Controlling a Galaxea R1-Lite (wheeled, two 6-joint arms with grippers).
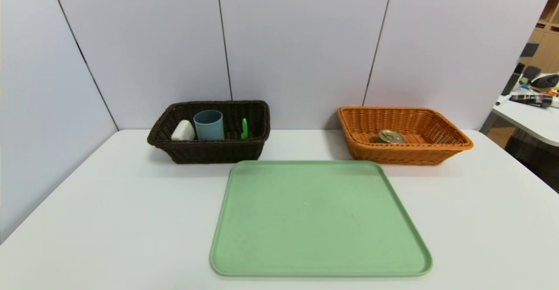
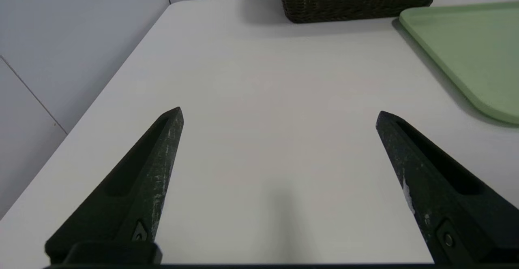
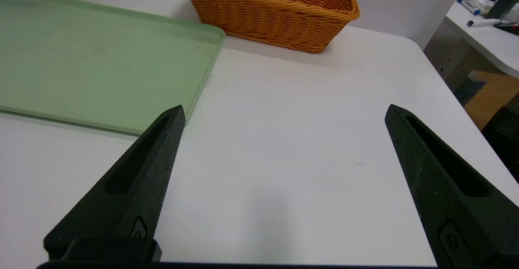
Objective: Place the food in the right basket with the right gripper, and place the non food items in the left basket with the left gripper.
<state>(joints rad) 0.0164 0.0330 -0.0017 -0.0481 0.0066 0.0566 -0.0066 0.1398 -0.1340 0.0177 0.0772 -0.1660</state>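
Green and bare, the tray (image 1: 321,220) carries nothing more to be sorted. A cup (image 1: 209,125), a white lump and a green item are held in the dark basket (image 1: 209,150), a can (image 1: 390,136) in the orange basket (image 1: 404,152) (the sorting looks finished). The left pincer (image 2: 279,117) and right pincer (image 3: 284,113) are spread wide over the tabletop (image 1: 480,220), nothing gripped.

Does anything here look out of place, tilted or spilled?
Nothing stands out. The green tray lies flat and bare. The white block, blue cup and green item sit in the dark basket; the can sits in the orange basket.

can (image 1: 390,136) half-hidden in orange basket (image 1: 454,139)
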